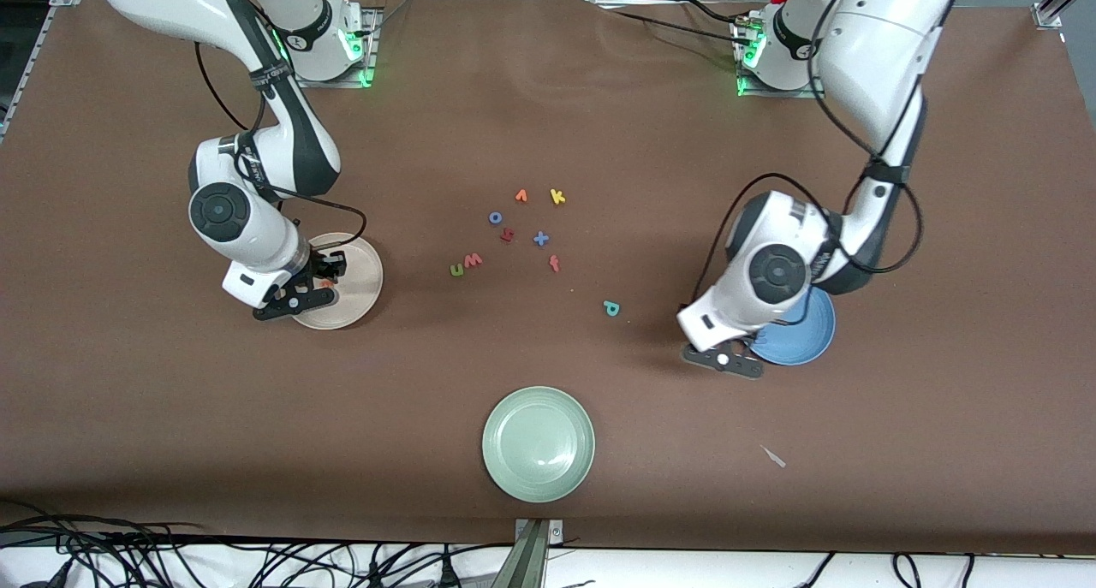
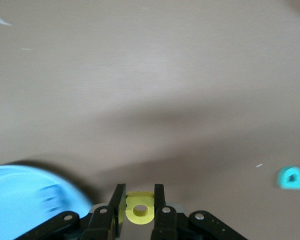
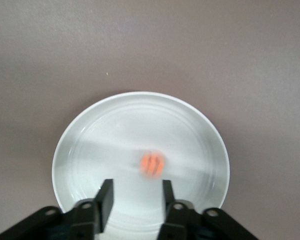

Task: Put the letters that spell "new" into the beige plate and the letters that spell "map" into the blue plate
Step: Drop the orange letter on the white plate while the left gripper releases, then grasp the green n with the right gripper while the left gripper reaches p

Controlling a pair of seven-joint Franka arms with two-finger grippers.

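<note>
My left gripper (image 1: 723,361) (image 2: 139,191) is shut on the yellow a (image 2: 139,210), over the table at the rim of the blue plate (image 1: 809,331) (image 2: 20,195). A blurred darker blue shape (image 2: 50,196) lies in that plate. My right gripper (image 1: 300,301) (image 3: 135,186) stands open over the beige plate (image 1: 360,263) (image 3: 90,135). The orange e (image 1: 326,285) (image 3: 152,165) shows blurred in the plate just past its fingertips. On the table lie the green n (image 1: 456,270) and the pinkish-red w (image 1: 473,260), side by side. The teal p (image 1: 610,308) (image 2: 292,178) is nearer the blue plate.
Other loose letters lie mid-table: a blue o (image 1: 495,217), a yellow k (image 1: 557,197), a blue x (image 1: 540,239), an orange-red f (image 1: 555,264). A pale green plate (image 1: 538,443) sits nearest the front camera. A small white scrap (image 1: 773,456) lies beside it.
</note>
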